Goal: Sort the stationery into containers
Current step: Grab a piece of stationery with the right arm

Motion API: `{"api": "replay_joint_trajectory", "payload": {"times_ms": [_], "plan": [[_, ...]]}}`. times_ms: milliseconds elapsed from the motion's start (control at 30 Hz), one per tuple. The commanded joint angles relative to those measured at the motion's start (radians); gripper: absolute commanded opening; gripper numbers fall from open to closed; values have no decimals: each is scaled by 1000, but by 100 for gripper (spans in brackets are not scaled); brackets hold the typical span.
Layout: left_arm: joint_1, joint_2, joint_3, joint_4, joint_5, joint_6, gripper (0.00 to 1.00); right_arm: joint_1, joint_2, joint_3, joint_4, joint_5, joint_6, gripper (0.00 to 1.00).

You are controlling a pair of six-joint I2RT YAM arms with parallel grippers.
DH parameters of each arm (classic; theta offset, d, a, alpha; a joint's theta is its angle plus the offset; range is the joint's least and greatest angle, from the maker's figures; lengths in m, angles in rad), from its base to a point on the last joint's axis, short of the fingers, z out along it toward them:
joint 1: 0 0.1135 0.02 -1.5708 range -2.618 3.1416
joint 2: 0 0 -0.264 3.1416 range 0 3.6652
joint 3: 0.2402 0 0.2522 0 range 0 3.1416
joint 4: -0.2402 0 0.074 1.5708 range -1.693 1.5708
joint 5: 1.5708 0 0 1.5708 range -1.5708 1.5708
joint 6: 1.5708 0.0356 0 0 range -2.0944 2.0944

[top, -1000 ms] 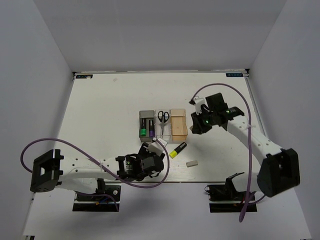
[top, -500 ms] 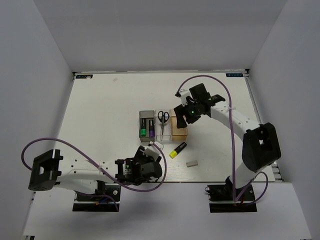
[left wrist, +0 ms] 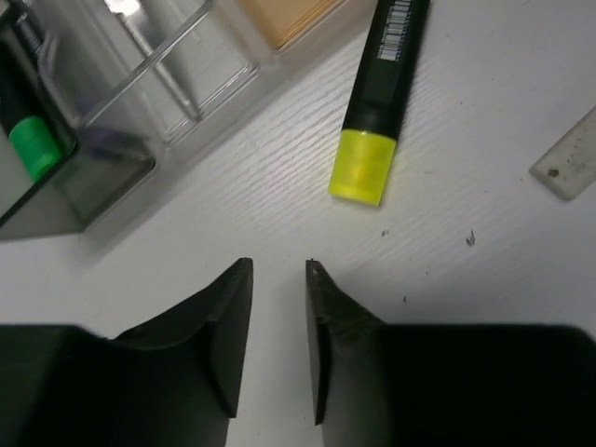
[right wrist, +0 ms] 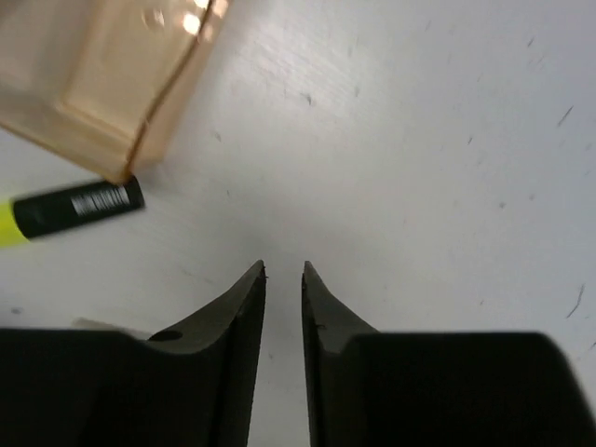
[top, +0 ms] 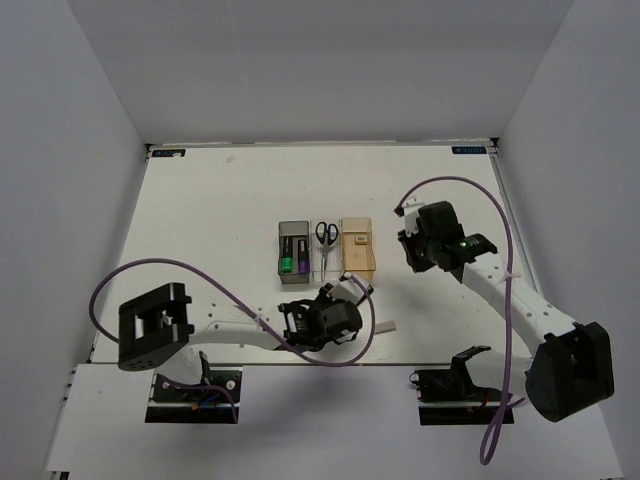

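Observation:
The dark grey bin (top: pixel 283 232) holds a green and a purple highlighter. The clear bin (top: pixel 314 262) holds the scissors (top: pixel 326 235). The orange bin (top: pixel 358 262) holds a small beige eraser (top: pixel 357 240). A yellow-ended highlighter (left wrist: pixel 380 102) lies on the table just in front of the bins, and my left gripper (left wrist: pixel 279 268) sits just short of its yellow end, jaws slightly apart and empty. In the top view my left gripper (top: pixel 352 290) covers most of it. The grey eraser (top: pixel 385 326) lies to the right. My right gripper (right wrist: pixel 283 268) hovers over bare table right of the orange bin, jaws nearly together and empty.
White walls enclose the table on three sides. A purple cable loops off each arm. In the right wrist view the orange bin's corner (right wrist: pixel 102 84) and the highlighter's black end (right wrist: pixel 84 207) lie to the upper left of the fingers.
My right gripper has pulled back from over the orange bin to the right. My left gripper has moved right and forward, up to the yellow highlighter.

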Motion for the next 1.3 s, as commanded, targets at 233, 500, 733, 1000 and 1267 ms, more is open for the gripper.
{"api": "replay_joint_trajectory", "payload": {"times_ms": [233,500,733,1000,1267], "plan": [[30,44,64,98,102,9,49,-54,-263,-247,-134,-613,-418,68],[-5,-275,-122,-14,-4,-108,62,-39,-190,-346,-100,-849,-773,78],[-43,-435,-208,-143,-76,-194,68,-5,-113,-415,1,-803,-934,72],[-74,-512,-264,-200,-128,-246,70,53,-12,-444,70,-659,-980,68],[-99,-515,-278,-218,-160,-272,70,110,-18,-531,145,-507,-1038,35]]}}
